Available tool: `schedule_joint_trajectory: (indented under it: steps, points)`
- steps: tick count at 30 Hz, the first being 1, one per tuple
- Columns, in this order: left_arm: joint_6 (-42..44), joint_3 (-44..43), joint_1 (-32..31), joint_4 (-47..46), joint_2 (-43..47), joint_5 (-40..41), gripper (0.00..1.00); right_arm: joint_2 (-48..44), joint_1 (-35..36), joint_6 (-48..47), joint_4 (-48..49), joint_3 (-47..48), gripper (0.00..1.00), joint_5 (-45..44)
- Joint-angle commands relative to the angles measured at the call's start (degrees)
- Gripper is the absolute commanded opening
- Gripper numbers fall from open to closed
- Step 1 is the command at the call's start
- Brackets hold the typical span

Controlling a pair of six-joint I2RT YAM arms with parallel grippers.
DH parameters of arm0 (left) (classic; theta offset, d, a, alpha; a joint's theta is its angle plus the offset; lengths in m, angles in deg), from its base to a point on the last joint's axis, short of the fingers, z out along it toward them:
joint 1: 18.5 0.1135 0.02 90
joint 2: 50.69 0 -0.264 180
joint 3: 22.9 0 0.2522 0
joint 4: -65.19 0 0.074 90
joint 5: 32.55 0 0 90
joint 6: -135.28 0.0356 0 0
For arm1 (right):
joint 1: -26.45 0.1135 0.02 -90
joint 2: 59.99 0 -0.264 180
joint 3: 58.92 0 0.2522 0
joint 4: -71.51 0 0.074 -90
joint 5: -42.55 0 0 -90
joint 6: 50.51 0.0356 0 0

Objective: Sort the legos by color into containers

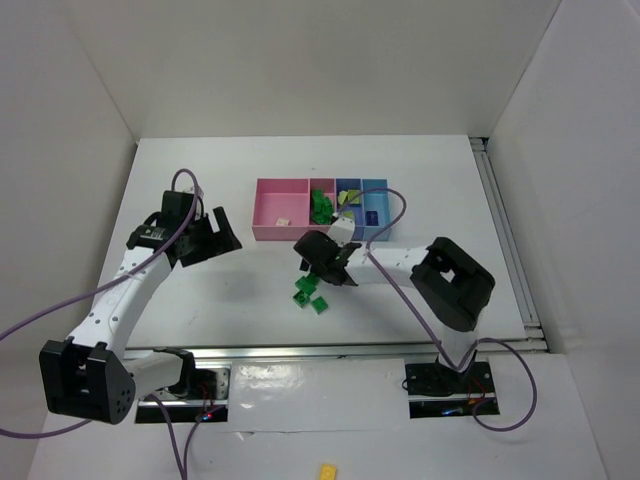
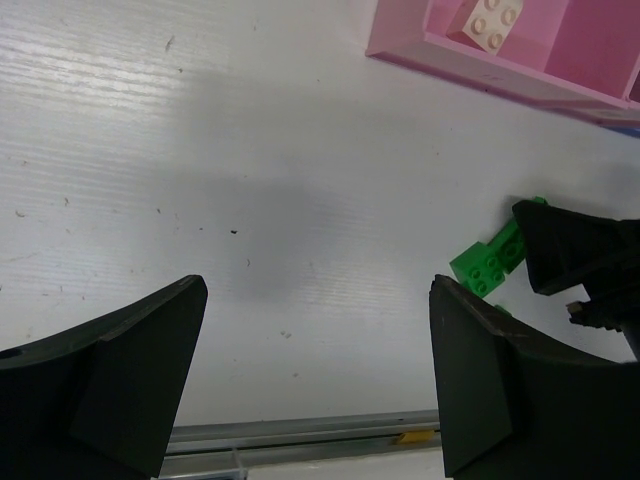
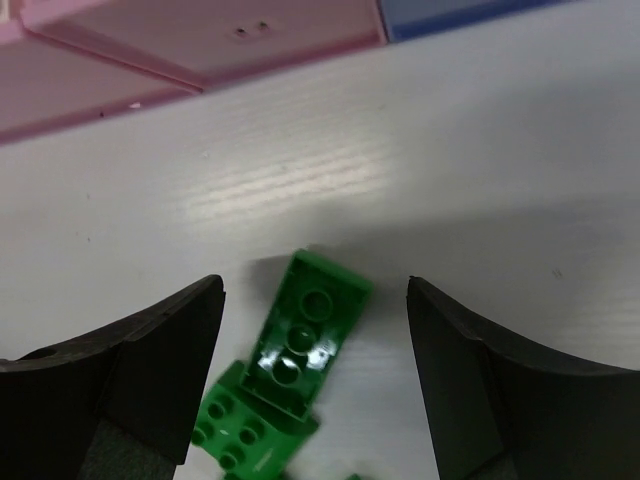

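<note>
The containers (image 1: pixel 268 206) stand in a row at the table's middle back: two pink trays, one blue, one light blue. Several green legos (image 1: pixel 322 206) lie in the second pink tray. About four green legos (image 1: pixel 304 289) lie on the table in front of the trays. My right gripper (image 1: pixel 313 273) is open and hovers just above them. In the right wrist view an upside-down green lego (image 3: pixel 311 326) lies between the open fingers (image 3: pixel 150 370), touching a second one (image 3: pixel 243 431). My left gripper (image 1: pixel 214 240) is open and empty, left of the trays. The left wrist view shows its open fingers (image 2: pixel 120 380) and a green lego (image 2: pixel 488 262).
A cream brick (image 1: pixel 283 221) lies in the left pink tray, also in the left wrist view (image 2: pixel 490 20). A pale brick (image 1: pixel 350 197) lies in the blue tray. A yellow brick (image 1: pixel 327 468) lies below the table's front rail. White walls enclose the table.
</note>
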Motion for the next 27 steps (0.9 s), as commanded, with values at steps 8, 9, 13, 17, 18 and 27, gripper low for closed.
schedule_joint_trajectory:
  steps: [8,9,13,17,18,27]
  points:
    - [1.4,-0.02,-0.09,-1.5,0.85,-0.02,0.95,8.95,5.1,1.65,-13.97,12.1,0.79,-6.41]
    - [1.4,-0.02,-0.09,-1.5,0.85,-0.02,0.95,8.95,5.1,2.62,-15.64,12.71,0.79,-6.41]
    - [1.4,-0.02,-0.09,-1.5,1.37,-0.02,0.95,10.88,5.1,5.26,-21.36,14.73,0.83,-8.6]
    - [1.4,-0.02,-0.09,-1.5,1.9,-0.02,0.95,11.5,5.62,4.74,-21.2,15.27,0.79,-6.6]
    - [1.4,-0.02,-0.09,-1.5,1.9,-0.02,0.95,11.5,6.24,4.73,-19.02,15.27,0.75,-6.59]
    - [1.4,-0.02,-0.09,-1.5,1.9,-0.54,0.95,14.06,7.29,2.54,-21.19,21.77,0.27,-12.63]
